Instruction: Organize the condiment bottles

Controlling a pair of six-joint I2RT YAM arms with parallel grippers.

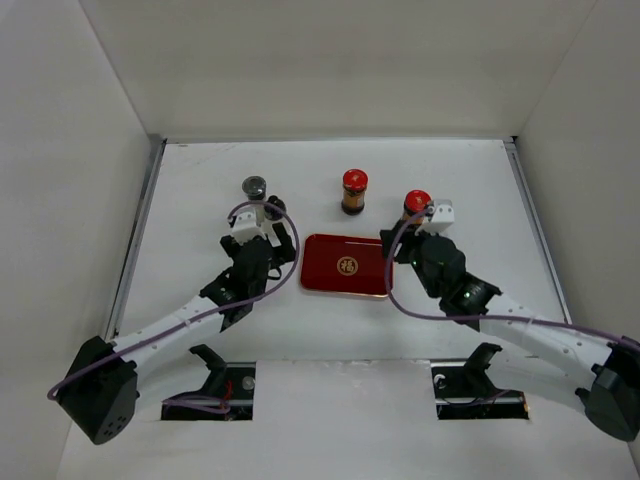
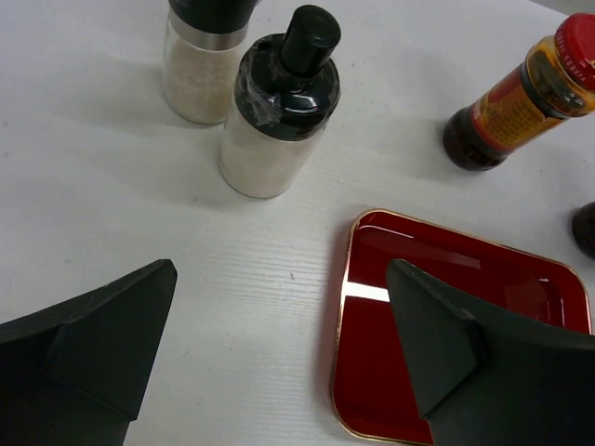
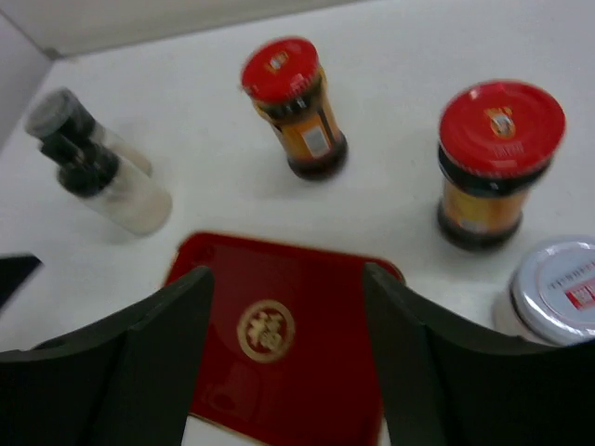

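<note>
Two pale shakers stand together at the back left: one with a grey top and one with a black knob top. A tall brown bottle with a red cap stands behind the tray. A squat brown jar with a red cap stands to its right, with a white-lidded jar beside it. My left gripper is open and empty, just short of the shakers. My right gripper is open and empty above the tray.
A flat red tray with a gold emblem lies empty between the two grippers. White walls enclose the table on the left, the right and the back.
</note>
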